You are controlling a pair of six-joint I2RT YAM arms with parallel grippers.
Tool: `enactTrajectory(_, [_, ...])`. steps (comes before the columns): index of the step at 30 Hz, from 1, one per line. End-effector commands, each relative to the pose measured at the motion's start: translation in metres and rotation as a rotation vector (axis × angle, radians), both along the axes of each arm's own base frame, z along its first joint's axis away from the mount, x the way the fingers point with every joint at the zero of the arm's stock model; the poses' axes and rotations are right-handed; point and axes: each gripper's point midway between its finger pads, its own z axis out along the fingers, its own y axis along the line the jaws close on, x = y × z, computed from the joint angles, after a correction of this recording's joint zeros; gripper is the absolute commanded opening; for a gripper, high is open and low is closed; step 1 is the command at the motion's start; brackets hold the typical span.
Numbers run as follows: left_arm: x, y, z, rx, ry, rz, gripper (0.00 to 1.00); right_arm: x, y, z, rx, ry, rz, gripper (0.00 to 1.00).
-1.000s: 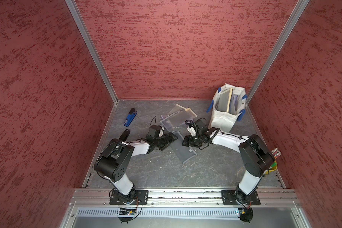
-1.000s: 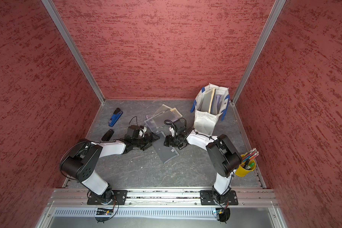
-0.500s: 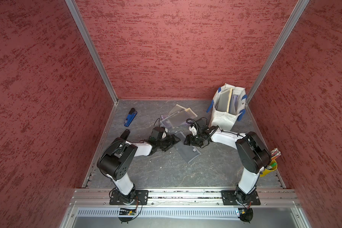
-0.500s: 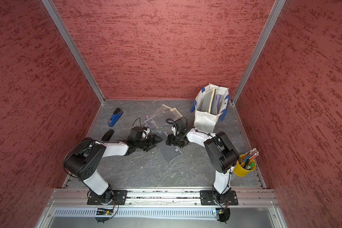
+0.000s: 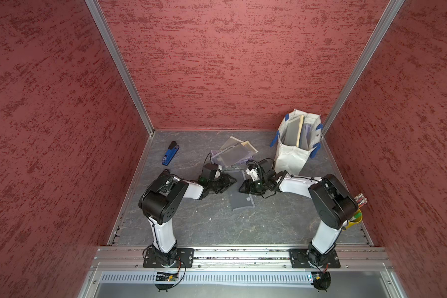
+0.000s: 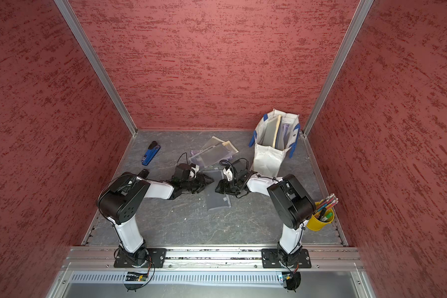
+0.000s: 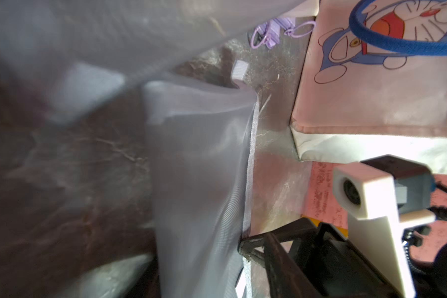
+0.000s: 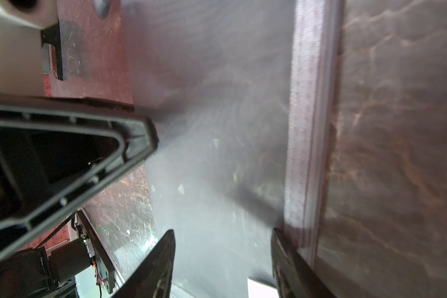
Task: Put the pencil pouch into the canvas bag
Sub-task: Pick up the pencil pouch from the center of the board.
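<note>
Jaws of the right gripper (image 8: 222,247) stand apart over one edge of the pouch (image 5: 241,201), with nothing pinched. The left gripper (image 5: 230,181) is not shut: it is about half open and closing. The pouch lies flat on the table (image 5: 217,227) between the two grippers, outside the bag (image 5: 292,157).

The first risk is the grasp. The mesh is thin and lies flat, so fingers may skate over it or nip a single layer, which would likely slip on the lift. The two grippers also sit very close together, and a careless closing could knock one against the other.

Just behind lies a pile (image 5: 234,154) of similar pouches, touching or nearly touching this one. A dragging lift could snag it or carry the wrong piece along.

Farthest back, the bag stands upright and already holds flat things on edge. A limp pouch may droop, catch the rim or fold over it, and a shove could tip the light bag.
</note>
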Motion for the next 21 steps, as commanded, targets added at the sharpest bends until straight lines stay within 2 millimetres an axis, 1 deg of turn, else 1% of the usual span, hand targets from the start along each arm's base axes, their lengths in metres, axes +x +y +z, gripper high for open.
enactTrajectory(1, [-0.002,0.001,-0.003,0.020,0.008,-0.014,0.21,0.003,0.007,0.031,0.067,-0.081,0.020,0.61])
enactTrajectory(2, [-0.001,0.003,0.001,0.021,0.001,-0.013,0.09,0.004,0.007,0.039,0.075,-0.105,0.022,0.61])
enactTrajectory(3, [0.000,0.005,0.008,0.020,-0.018,-0.014,0.00,0.005,0.007,0.051,0.086,-0.136,0.024,0.61])
enactTrajectory(5, [0.003,0.010,0.029,0.004,-0.068,-0.024,0.00,0.007,0.006,0.079,0.115,-0.206,0.027,0.62])
enactTrajectory(8, [0.007,0.022,0.074,-0.030,-0.169,-0.047,0.00,0.009,0.003,0.120,0.150,-0.307,0.046,0.63])
enactTrajectory(10, [0.008,0.030,0.108,-0.053,-0.241,-0.069,0.00,0.011,0.001,0.145,0.182,-0.354,0.060,0.64])
enactTrajectory(11, [0.009,0.036,0.127,-0.068,-0.281,-0.079,0.00,0.014,0.000,0.152,0.195,-0.363,0.063,0.65])
enactTrajectory(12, [0.008,0.040,0.145,-0.085,-0.322,-0.093,0.00,0.014,-0.002,0.176,0.230,-0.408,0.066,0.66])
enactTrajectory(14, [0.009,0.049,0.179,-0.112,-0.392,-0.111,0.00,0.018,-0.005,0.201,0.272,-0.454,0.070,0.67])
enactTrajectory(17, [0.011,0.062,0.225,-0.149,-0.491,-0.124,0.00,0.025,-0.007,0.233,0.332,-0.504,0.076,0.69])
enactTrajectory(21, [0.012,0.066,0.280,-0.224,-0.602,-0.151,0.00,0.027,-0.001,0.266,0.409,-0.583,0.115,0.71])
